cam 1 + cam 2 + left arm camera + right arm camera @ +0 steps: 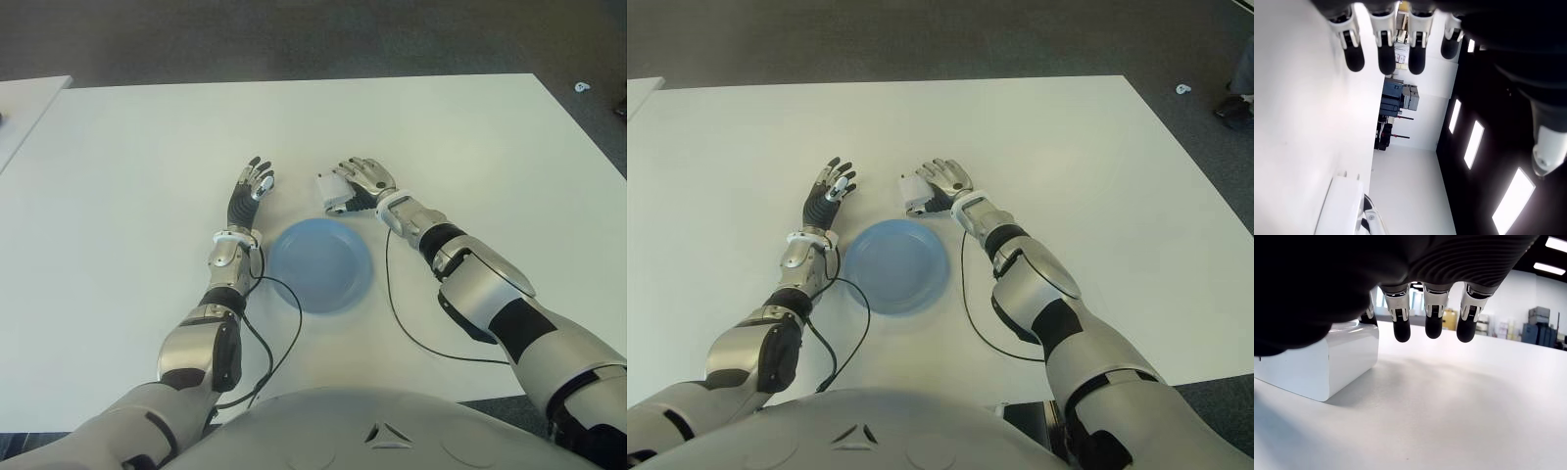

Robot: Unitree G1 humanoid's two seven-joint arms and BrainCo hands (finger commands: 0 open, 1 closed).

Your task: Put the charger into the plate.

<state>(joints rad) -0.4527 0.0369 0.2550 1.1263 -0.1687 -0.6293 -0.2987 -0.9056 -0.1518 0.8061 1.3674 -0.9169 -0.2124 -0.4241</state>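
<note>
A white surface [118, 196] fills most of the scene, seen from above and behind the robot's two arms. A round light-blue plate [321, 264] lies flat on it, near the robot's body and between the two forearms.

The charger [333, 190], a small white block with rounded edges, sits on the surface just beyond the far rim of the plate, slightly to the right of the plate's centre. It is outside the plate, not in it.

The right robot hand [361, 183] is at the charger. It is palm down, with the block at its left side. In the right wrist view the charger [1322, 360] stands on the surface under the thumb side of the palm, while three fingers [1433, 323] hang straight down beside it with their dark tips above the surface, spread apart and not wrapped around the block. Whether the thumb touches the charger cannot be told.

The left robot hand [251, 191] shows to the left of the plate's far edge, well apart from the charger. Its fingers [1386, 56] are extended and separated, holding nothing.

A thin black cable [284, 333] loops across the surface near each wrist, close to the plate's near side.
</note>
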